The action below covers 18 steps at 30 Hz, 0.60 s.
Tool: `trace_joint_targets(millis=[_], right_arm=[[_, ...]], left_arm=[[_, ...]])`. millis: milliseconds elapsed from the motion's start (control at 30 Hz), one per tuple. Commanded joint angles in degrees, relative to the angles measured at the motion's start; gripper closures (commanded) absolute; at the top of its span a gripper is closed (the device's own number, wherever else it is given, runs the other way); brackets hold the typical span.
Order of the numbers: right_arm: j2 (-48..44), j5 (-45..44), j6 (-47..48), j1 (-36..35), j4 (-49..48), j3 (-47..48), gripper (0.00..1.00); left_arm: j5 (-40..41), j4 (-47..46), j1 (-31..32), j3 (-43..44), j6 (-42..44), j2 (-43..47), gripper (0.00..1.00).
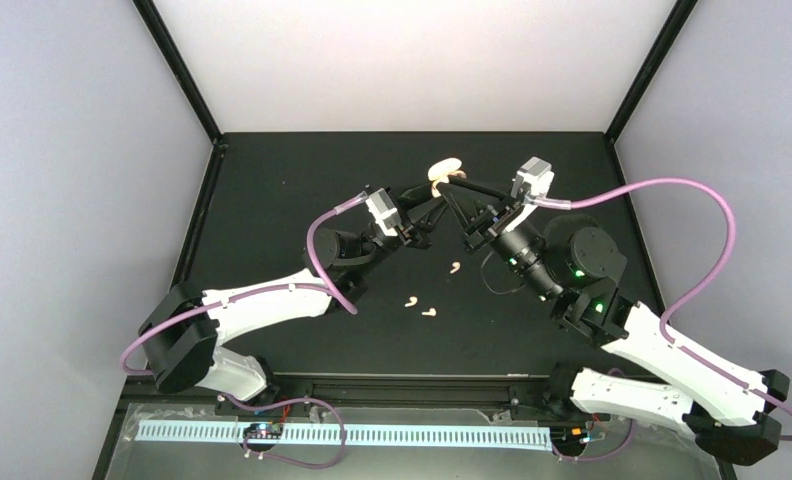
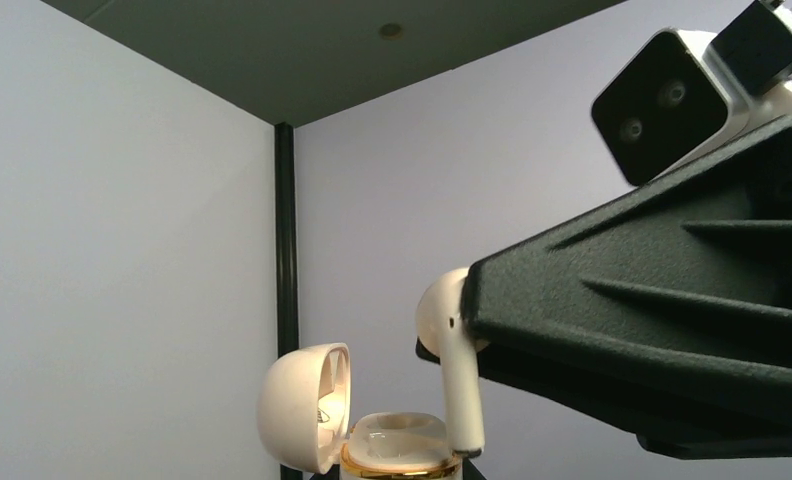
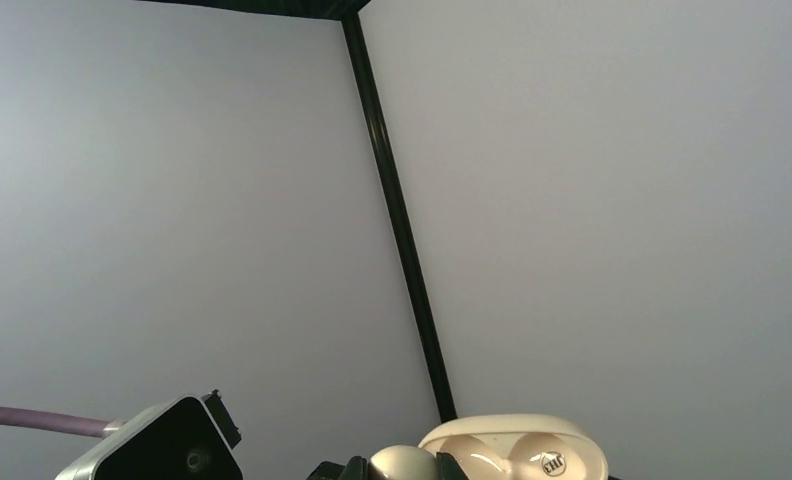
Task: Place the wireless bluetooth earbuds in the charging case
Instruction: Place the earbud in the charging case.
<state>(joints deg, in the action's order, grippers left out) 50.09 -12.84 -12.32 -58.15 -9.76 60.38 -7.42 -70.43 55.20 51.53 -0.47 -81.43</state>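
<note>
My left gripper is shut on the base of a cream charging case and holds it up above the far middle of the black table. In the left wrist view the case stands upright, its lid swung open to the left. My right gripper is shut on a white earbud and holds it stem down. The stem tip rests at the right edge of the case's base. In the right wrist view the earbud sits between my fingertips. Three more earbuds lie on the table.
The black table is closed in by pale walls with black corner posts. Purple cables loop off both arms. The right wrist camera shows at the upper right of the left wrist view, and the left wrist camera low in the right wrist view.
</note>
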Motion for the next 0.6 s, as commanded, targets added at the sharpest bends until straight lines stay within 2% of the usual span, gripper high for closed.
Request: trace_joint_targets(millis=[0,567], right_arm=[[0.31,-7.38,5.22,-2.65,-5.36,0.84,0.89],[2.33,-9.98,6.10,-3.57,-6.18,1.03,0.89]], left_arm=[[1.09,-1.45,0.35,-0.31,0.10,1.18,0.98],[1.27,-3.29,0.36,-1.61,-0.62,1.80,0.98]])
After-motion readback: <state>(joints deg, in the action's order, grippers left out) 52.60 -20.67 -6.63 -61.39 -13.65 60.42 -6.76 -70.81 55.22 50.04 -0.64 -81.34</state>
